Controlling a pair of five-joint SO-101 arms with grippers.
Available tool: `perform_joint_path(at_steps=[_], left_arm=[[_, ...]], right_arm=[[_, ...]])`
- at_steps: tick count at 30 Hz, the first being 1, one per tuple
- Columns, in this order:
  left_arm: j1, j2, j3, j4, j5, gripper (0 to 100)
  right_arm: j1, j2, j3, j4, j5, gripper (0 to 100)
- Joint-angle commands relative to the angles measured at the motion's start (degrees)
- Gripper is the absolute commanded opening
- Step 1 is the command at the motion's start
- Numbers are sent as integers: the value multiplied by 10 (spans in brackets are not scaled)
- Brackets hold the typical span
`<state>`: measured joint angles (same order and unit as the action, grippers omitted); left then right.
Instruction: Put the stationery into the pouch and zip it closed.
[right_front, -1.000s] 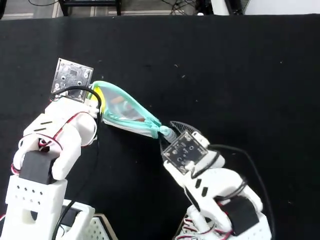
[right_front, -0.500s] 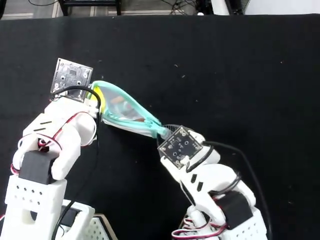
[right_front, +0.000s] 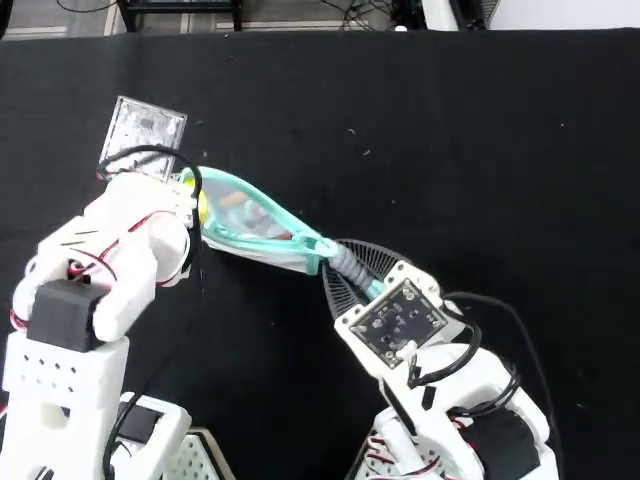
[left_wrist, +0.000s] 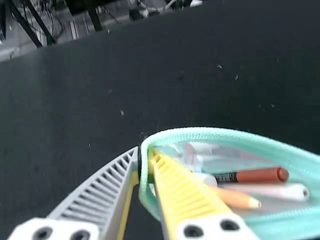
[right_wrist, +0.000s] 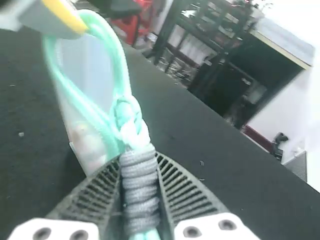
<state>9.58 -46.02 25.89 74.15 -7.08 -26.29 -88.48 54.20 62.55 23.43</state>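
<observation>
A clear pouch (right_front: 250, 215) with a teal zipper rim lies between the two arms on the black table. My left gripper (right_front: 192, 200) is shut on the pouch's rim (left_wrist: 225, 135) at its open end, which sits between the yellow and grey fingers of that gripper (left_wrist: 144, 152). Inside lie a red-brown pen (left_wrist: 255, 175), a white pen (left_wrist: 280, 191) and an orange pencil (left_wrist: 235, 197). My right gripper (right_front: 345, 262) is shut on the grey braided zipper cord (right_wrist: 137, 185) at the pouch's other end (right_wrist: 85, 85). The pouch mouth gapes wide.
The black table (right_front: 480, 150) stretches wide to the right and to the far side. Beyond its far edge are floor, cables and furniture legs (right_front: 180, 12). Both arm bases stand at the near edge.
My right arm pushed in toward the pouch, then drew back toward the near right with the cord held. My left arm and the pouch shifted slightly toward the far side.
</observation>
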Motion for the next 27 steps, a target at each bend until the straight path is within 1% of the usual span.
perform_joint_path(at_steps=[1, 3, 5, 8, 12, 15, 19, 22, 25, 27], left_arm=[[-3, -1, -50, 72, 2, 71], [-20, 0, -79, 89, 5, 133], [-40, 0, -99, 89, 6, 173], [-77, -7, -133, 84, 6, 177], [-126, -7, -207, 116, 6, 177], [-157, -7, -262, 118, 11, 177], [-167, -7, -320, 124, 47, 177], [-165, -7, -337, 169, 48, 177], [-162, -7, -314, 205, 50, 177], [-157, -7, -265, 207, 50, 177]], right_arm=[[42, 65, -34, -53, 3, 11], [52, 97, -48, -66, 3, 11], [53, 128, -72, -65, 3, 11], [54, 170, -115, -65, 3, 11], [54, 218, -168, -64, 0, 11], [55, 252, -191, -64, 2, 11], [55, 269, -198, -66, 2, 11], [55, 273, -211, -69, 3, 11], [71, 287, -236, -77, 0, 11], [89, 308, -260, -72, 1, 11]])
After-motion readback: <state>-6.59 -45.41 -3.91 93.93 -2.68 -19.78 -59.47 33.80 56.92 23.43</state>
